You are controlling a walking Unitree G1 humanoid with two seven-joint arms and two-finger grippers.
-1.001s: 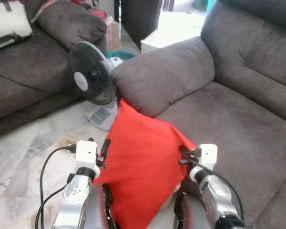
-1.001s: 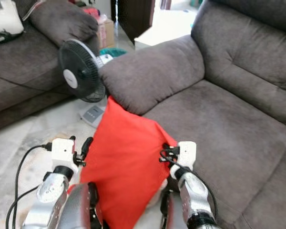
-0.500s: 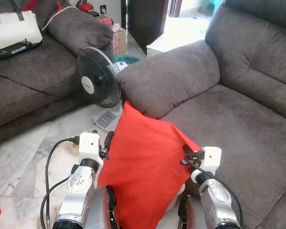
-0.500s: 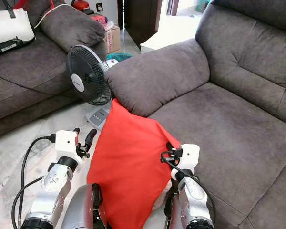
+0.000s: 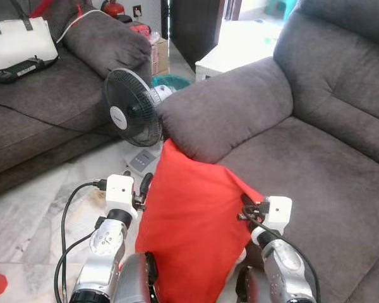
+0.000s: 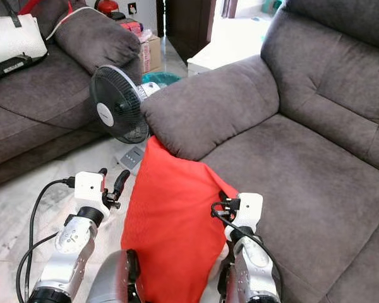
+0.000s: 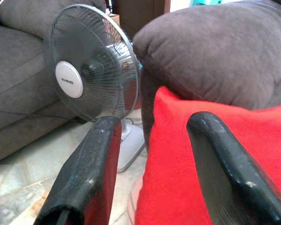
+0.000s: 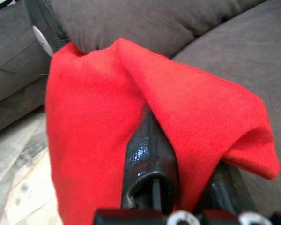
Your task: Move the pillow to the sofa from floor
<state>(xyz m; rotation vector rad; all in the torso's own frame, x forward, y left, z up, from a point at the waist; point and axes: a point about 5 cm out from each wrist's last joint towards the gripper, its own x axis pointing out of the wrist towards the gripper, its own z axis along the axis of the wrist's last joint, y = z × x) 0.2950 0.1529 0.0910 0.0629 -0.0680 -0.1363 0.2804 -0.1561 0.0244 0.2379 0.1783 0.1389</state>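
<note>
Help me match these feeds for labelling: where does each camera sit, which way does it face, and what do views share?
Left eye view: head, forward and down at the red pillow, sofa, fan; both silver arms show.
Right eye view: same head and scene, offset sideways.
Left wrist view: along the left claw, open, one finger against the pillow; fan beyond.
Right wrist view: along the right claw, shut on the pillow; sofa beyond.
Shared: all four show the pillow.
</note>
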